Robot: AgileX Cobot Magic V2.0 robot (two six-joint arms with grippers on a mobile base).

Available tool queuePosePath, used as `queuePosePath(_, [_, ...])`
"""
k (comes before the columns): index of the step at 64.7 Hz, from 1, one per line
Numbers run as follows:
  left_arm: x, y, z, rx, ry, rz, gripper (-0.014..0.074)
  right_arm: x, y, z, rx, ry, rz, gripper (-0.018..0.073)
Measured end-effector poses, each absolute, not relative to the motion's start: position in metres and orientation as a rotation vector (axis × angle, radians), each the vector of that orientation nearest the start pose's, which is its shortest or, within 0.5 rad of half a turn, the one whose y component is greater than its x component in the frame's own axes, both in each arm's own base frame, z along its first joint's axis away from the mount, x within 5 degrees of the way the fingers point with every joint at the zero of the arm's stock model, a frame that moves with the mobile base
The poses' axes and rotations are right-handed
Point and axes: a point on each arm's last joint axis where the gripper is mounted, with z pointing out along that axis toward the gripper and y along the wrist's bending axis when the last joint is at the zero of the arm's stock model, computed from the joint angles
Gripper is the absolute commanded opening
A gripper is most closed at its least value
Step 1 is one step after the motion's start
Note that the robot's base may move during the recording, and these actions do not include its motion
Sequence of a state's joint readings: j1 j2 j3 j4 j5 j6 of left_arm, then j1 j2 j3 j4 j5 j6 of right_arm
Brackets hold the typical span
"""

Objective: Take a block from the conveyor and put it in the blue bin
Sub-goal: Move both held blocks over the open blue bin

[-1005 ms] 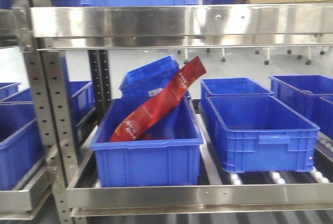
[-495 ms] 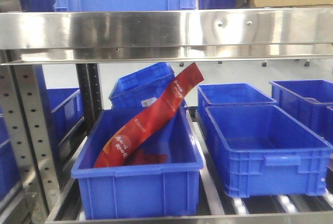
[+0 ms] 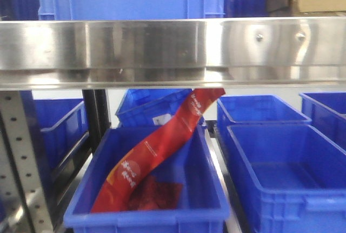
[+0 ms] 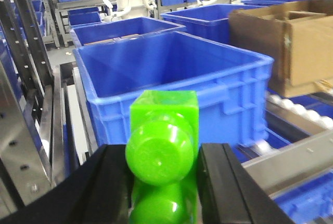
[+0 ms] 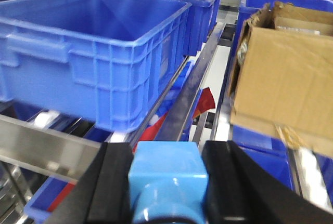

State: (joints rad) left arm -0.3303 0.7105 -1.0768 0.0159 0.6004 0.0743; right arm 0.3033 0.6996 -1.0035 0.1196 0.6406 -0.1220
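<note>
In the left wrist view my left gripper is shut on a bright green block with round studs. It hangs just in front of the near wall of a large blue bin on the upper rack. My right gripper is shut on a light blue block, above the steel shelf rail and right of the same blue bin. The front view shows neither gripper. The conveyor is out of view.
An open cardboard box sits right of the right gripper, also visible as the box. On the lower shelf, a blue crate holds a long red packet. A steel shelf beam crosses the front view. More blue crates stand around.
The front view has risen and come closer to the rack. The steel beam now sits lower in the picture, and the crate with the red packet looks larger.
</note>
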Motion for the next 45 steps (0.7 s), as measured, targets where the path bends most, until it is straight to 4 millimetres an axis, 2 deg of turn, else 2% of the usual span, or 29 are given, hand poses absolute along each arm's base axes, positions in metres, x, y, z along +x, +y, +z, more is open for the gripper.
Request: queuePosePath(45, [0.1108,-0.0371,0.4527,0.35,1.685,-0.172,-0.0111,0.1128,0.0421,0.4281,-0.348,1.79,0.261,-0.015])
